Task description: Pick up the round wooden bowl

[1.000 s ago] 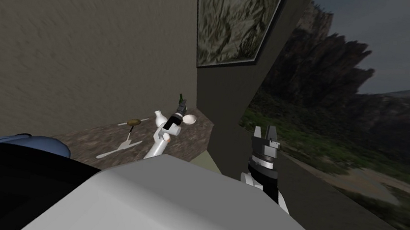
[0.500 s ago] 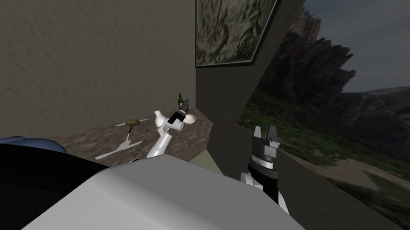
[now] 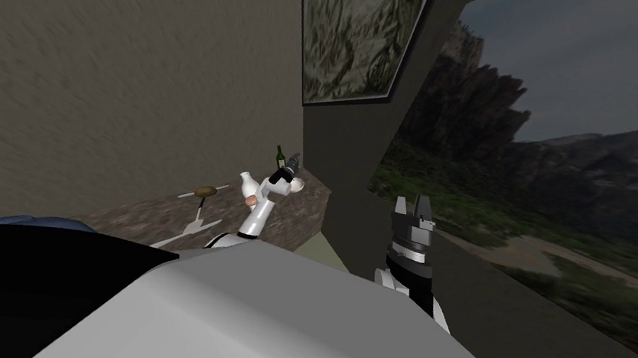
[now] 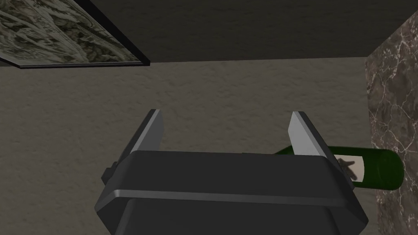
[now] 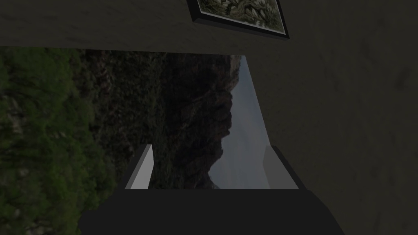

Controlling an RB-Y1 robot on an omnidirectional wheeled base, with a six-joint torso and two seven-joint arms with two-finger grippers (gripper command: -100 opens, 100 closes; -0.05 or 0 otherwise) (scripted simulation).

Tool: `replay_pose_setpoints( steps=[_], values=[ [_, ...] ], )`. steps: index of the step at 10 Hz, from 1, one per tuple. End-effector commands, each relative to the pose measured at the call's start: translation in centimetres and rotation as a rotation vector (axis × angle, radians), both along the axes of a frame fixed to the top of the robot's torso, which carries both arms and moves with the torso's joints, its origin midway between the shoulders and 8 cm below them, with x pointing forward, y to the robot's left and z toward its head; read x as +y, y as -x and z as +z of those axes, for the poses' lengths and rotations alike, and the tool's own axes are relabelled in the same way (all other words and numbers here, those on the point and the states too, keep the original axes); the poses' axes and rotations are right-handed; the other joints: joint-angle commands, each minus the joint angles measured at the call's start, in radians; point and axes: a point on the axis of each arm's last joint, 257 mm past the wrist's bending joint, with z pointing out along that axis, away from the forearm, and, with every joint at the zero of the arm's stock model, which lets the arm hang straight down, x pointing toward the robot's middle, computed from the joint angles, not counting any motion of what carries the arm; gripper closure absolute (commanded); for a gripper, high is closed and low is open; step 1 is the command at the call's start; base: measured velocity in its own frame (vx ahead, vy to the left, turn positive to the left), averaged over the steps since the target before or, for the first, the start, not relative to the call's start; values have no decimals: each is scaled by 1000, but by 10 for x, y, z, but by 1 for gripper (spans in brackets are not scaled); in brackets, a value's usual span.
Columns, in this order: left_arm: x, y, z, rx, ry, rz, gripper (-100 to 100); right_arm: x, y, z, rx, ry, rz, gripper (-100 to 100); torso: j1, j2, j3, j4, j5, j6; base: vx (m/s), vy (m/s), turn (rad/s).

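Brown and round, the bowl (image 3: 205,191) sits on the marble table (image 3: 296,220), well to the left of the left pincer (image 3: 292,161), which gapes open, empty, beside the green bottle (image 4: 379,169); left arm is nearer

Left gripper (image 4: 224,118) hangs just beside the green bottle (image 4: 379,169), fingers spread with a free gap between them. I see the bottle crossing behind one finger. The wall (image 3: 93,66) closes off the side behind the bottle. A white round thing (image 3: 298,185) lies near the bottle. The small brown round thing (image 3: 206,191) and a pale utensil (image 3: 183,232) lie well apart from it, with a white vase between.
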Motion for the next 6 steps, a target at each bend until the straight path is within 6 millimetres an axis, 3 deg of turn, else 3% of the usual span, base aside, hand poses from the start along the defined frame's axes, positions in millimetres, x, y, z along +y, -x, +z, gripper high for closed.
replay_pose_setpoints(
  steps=[1, 6],
  values=[
    [-4, -14, -8, 51, 22, -7, -100, 0, 0, 0, 0, 0, 0, 0, 0, 0, 0, 0, 0, 0, -24, 9, -67],
    [-26, -50, -12, 162, 64, -37, -100, 0, 0, 0, 0, 0, 0, 0, 0, 1, 1, 0, 0, 0, -34, 12, -46]
  ],
)
